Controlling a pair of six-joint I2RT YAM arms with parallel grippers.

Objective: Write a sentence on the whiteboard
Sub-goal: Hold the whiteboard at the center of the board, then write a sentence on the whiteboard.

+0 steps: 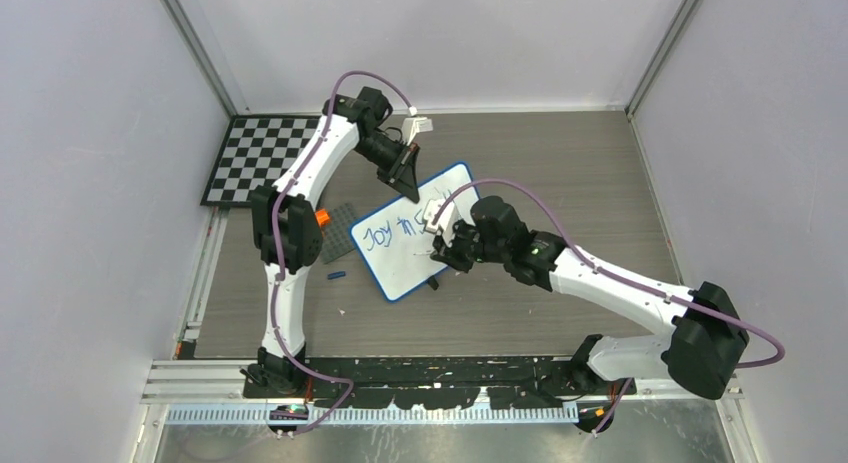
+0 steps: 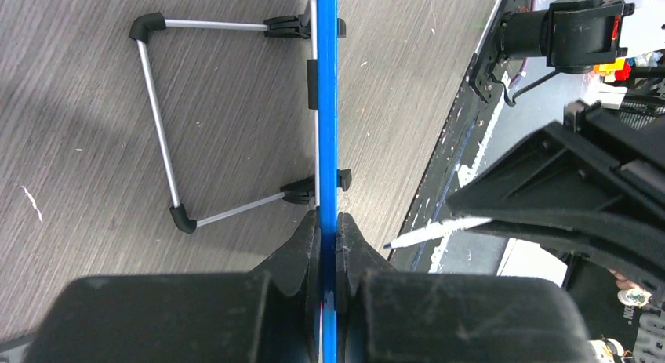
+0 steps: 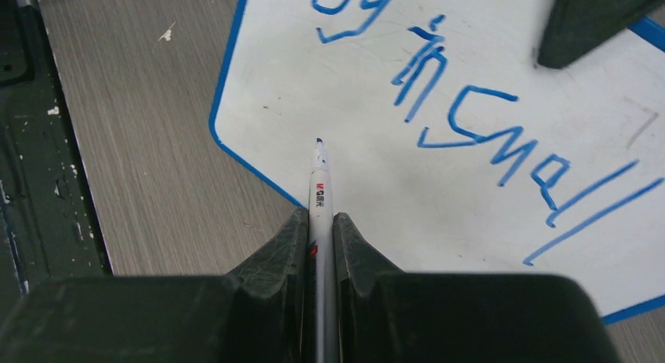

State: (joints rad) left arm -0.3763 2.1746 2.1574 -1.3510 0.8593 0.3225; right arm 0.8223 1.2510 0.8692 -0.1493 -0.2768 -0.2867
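The whiteboard (image 1: pixel 405 268), white with a blue frame, lies tilted in the middle of the table. The sentence (image 1: pixel 385 233) reads "Joy in small" in blue (image 3: pixel 463 120). My left gripper (image 1: pixel 408 181) is shut on the board's far edge; its wrist view shows the blue frame (image 2: pixel 327 104) edge-on between the jaws (image 2: pixel 328 231). My right gripper (image 3: pixel 319 222) is shut on a white marker (image 3: pixel 319 183). The marker's tip points at bare board (image 3: pixel 368 222) below the writing. I cannot tell whether the tip touches. From above, the right gripper (image 1: pixel 440 245) is over the board's right half.
A black-and-white checkerboard (image 1: pixel 258 158) lies at the far left. A grey studded plate (image 1: pixel 340 233) sits beside the board's left edge, and a small blue cap (image 1: pixel 336 276) lies nearer. The board's wire stand (image 2: pixel 161 120) rests on the table.
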